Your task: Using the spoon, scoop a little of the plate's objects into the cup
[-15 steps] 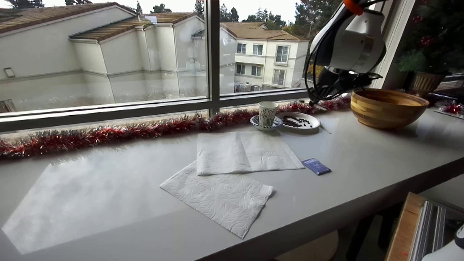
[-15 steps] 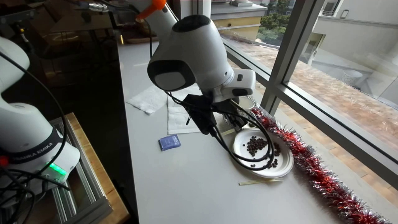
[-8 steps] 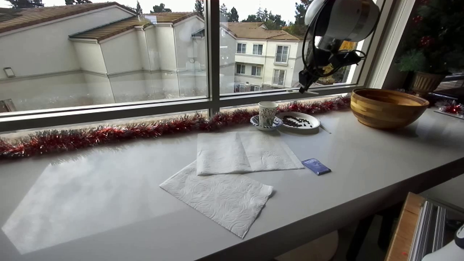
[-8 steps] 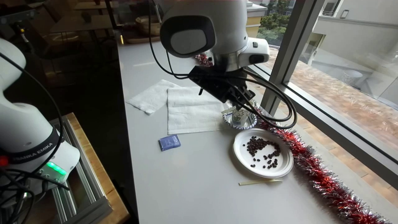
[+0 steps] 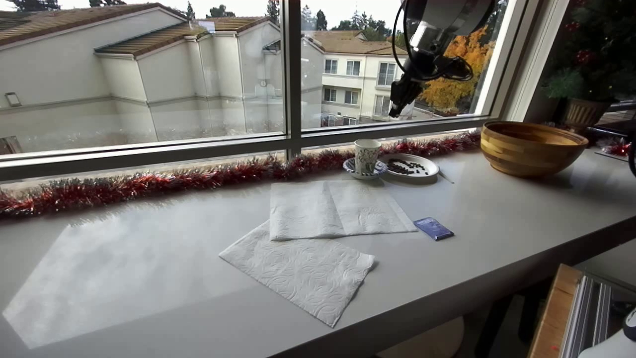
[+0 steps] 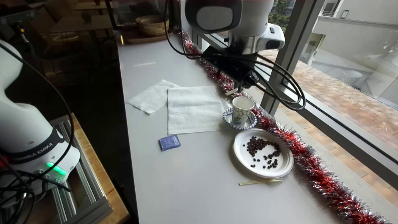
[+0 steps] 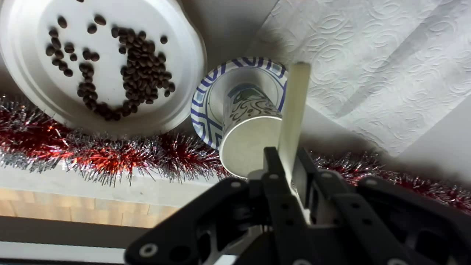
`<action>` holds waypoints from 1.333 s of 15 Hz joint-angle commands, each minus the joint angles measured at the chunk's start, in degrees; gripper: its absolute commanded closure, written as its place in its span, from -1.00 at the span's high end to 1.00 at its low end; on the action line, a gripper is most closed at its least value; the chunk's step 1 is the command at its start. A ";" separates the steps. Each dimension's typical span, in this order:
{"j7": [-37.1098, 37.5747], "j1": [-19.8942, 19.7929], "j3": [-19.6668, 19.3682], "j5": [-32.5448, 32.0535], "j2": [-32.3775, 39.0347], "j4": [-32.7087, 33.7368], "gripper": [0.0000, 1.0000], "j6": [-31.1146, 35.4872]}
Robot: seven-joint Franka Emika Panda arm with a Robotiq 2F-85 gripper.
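Observation:
My gripper (image 7: 288, 160) is shut on the slim pale spoon (image 7: 296, 106), which points out past the fingertips. In an exterior view the gripper (image 6: 240, 88) is above and just beyond the cup (image 6: 242, 109), and a short pale piece of the spoon (image 6: 231, 91) shows. The cup is white with a dark leaf pattern and stands upright on a small blue-and-white dish (image 7: 211, 106). Its visible inside is pale. The white plate (image 6: 242, 160) beside it holds the small dark bits (image 7: 143, 70), most in one heap. In an exterior view the gripper (image 5: 394, 114) is high over the cup's right.
A second slim pale stick (image 6: 260, 182) lies beside the plate. White napkins (image 6: 196, 109) and a blue packet (image 6: 169, 142) lie on the table. Red-silver tinsel (image 6: 314, 168) runs along the window behind the cup and plate. A large wooden bowl (image 5: 531, 154) stands right of the plate.
My gripper has risen with the spoon and moved from over the plate toward the cup's far side. The cup, partly hidden behind it before, now shows in full. Plate and cup have not moved.

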 commanded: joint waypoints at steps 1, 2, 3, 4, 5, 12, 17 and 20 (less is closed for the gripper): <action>-4.80 -0.95 -0.85 6.26 6.52 8.06 -0.93 -7.20; -5.86 -1.55 -0.74 7.73 7.97 9.50 -0.93 -8.65; -6.40 -2.16 -0.67 8.82 9.18 10.88 -0.93 -10.74; -6.89 -2.73 -0.60 9.75 10.54 12.26 -0.93 -12.60; -7.51 -3.43 -0.42 10.77 11.98 13.75 -0.93 -14.69; -9.18 -7.49 0.47 17.46 19.43 22.40 -0.93 -26.12; -9.93 -10.26 0.96 24.61 23.58 27.69 -0.93 -34.73; -9.50 -11.71 0.88 28.28 26.07 30.48 -0.93 -40.16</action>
